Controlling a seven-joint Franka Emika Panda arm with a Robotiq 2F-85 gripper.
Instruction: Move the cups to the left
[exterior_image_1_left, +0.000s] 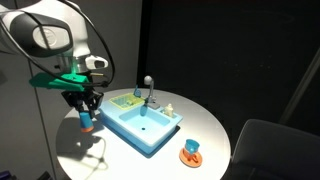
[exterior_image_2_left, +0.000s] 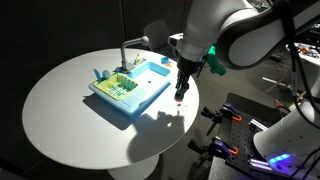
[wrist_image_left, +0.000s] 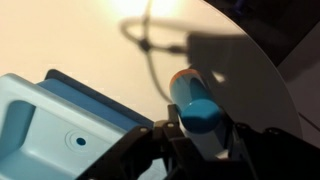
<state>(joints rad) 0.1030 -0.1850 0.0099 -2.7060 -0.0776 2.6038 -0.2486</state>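
Note:
My gripper is shut on a small light-blue cup that has an orange end. It holds the cup well above the white round table, next to one end of the blue toy sink. The gripper also shows in an exterior view, with the cup's orange end below the fingers. A second light-blue cup stands on a flat orange saucer near the table's edge, apart from the sink and far from the gripper.
The sink has a grey faucet and a green rack with small items. The sink's blue corner lies close beside the gripper. The table edge curves nearby, and a dark chair stands beyond the table.

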